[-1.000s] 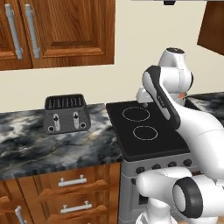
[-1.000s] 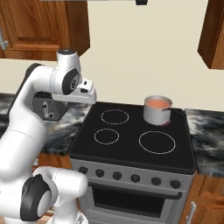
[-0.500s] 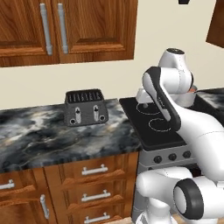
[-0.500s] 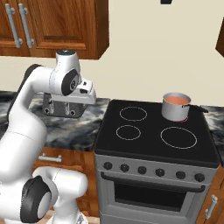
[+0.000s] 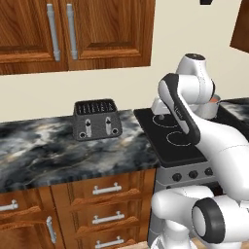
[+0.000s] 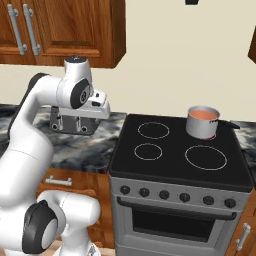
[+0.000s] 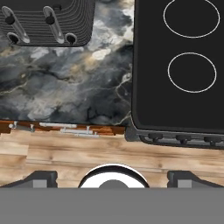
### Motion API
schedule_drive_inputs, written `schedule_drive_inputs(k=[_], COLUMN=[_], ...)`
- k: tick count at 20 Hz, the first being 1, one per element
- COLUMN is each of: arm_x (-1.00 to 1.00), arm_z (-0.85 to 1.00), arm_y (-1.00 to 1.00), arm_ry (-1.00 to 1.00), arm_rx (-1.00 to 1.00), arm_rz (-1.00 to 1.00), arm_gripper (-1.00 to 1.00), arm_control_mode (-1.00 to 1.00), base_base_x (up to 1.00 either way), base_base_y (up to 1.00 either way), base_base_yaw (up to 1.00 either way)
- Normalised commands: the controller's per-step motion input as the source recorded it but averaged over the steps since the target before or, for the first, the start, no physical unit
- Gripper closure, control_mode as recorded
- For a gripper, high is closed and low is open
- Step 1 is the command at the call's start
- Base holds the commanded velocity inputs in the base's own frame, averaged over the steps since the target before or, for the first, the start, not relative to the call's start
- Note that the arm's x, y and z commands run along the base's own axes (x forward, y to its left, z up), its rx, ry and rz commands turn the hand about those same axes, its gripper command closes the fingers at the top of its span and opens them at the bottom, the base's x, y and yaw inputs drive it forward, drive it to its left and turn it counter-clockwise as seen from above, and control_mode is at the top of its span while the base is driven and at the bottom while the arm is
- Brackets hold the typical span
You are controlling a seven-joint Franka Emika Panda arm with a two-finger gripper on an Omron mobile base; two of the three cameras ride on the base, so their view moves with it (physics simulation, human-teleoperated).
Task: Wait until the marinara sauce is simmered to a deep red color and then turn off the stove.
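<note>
Four white-outlined ring burners mark the black glass cooktop of the grey steel-fronted stove [image 6: 180, 160], and on its back right ring I see the small silver metal saucepan [image 6: 202, 123] holding the smooth orange-red marinara sauce [image 6: 203, 115]. My two-finger gripper [image 6: 69, 126] hangs over the wooden floor in front of the dark marbled stone countertop [image 7: 70, 87] left of the stove, fingers [image 7: 39, 178] spread wide and holding nothing, well apart from the row of small black knobs [image 6: 176, 195]. Behind it sits the dark slotted toaster [image 5: 96, 119].
</note>
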Motion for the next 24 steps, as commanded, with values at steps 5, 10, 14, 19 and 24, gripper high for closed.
schedule_drive_inputs(k=[5, 10, 14, 19, 24], arm_x=[0.0, 0.0, 0.0, 0.0, 0.0], arm_z=[0.0, 0.0, 0.0, 0.0, 0.0], arm_y=[0.0, 0.0, 0.0, 0.0, 0.0], arm_ry=[0.0, 0.0, 0.0, 0.0, 0.0], arm_rx=[0.0, 0.0, 0.0, 0.0, 0.0], arm_rz=[0.0, 0.0, 0.0, 0.0, 0.0], arm_gripper=[-1.0, -1.0, -1.0, -1.0, -1.0], arm_control_mode=[1.0, 1.0, 1.0, 1.0, 1.0], base_base_x=[0.18, 0.26, 0.31, 0.12, 0.0], base_base_y=[0.0, 0.0, 0.0, 0.0, 0.0], base_base_yaw=[0.0, 0.0, 0.0, 0.0, 0.0])
